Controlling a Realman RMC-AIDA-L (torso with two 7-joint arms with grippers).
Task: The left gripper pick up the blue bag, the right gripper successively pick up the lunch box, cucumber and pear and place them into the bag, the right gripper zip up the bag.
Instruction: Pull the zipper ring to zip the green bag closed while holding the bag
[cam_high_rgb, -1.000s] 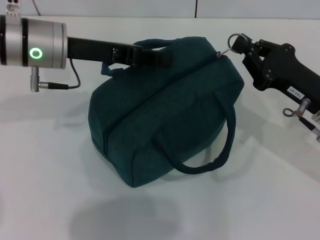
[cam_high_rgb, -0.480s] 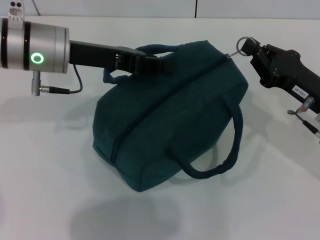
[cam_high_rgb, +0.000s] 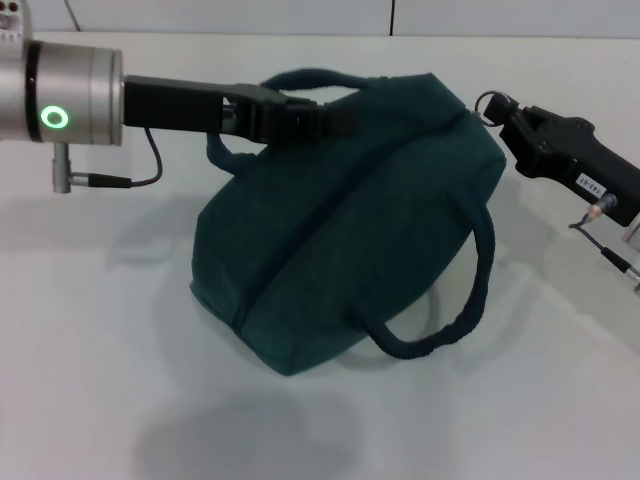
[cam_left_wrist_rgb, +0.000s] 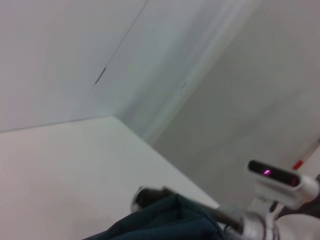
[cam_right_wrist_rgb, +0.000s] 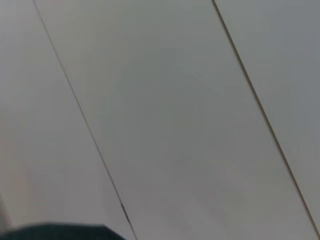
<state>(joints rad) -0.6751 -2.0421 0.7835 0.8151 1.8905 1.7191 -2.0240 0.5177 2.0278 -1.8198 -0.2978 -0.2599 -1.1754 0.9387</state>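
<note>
The blue bag (cam_high_rgb: 340, 230) hangs tilted above the white table, its zip line closed along the top. My left gripper (cam_high_rgb: 300, 118), at the end of the arm with the silver wrist and green light, is shut on the bag's top fabric, beside the far handle. My right gripper (cam_high_rgb: 500, 112), a black claw with a white label, is shut on the metal zip-pull ring (cam_high_rgb: 489, 99) at the bag's right end. The near handle (cam_high_rgb: 455, 310) hangs loose. Bag fabric also shows in the left wrist view (cam_left_wrist_rgb: 160, 225) and in the right wrist view (cam_right_wrist_rgb: 60, 233). The lunch box, cucumber and pear are out of view.
The white table (cam_high_rgb: 100, 350) lies under the bag and carries the bag's shadow (cam_high_rgb: 240, 440). A thin cable (cam_high_rgb: 150, 160) hangs from the left wrist. A wall with a dark seam (cam_high_rgb: 392, 15) stands behind the table.
The bag has shifted right and risen a little with the left gripper. The right gripper has moved right with the ring, the zip-pull still at the bag's right end.
</note>
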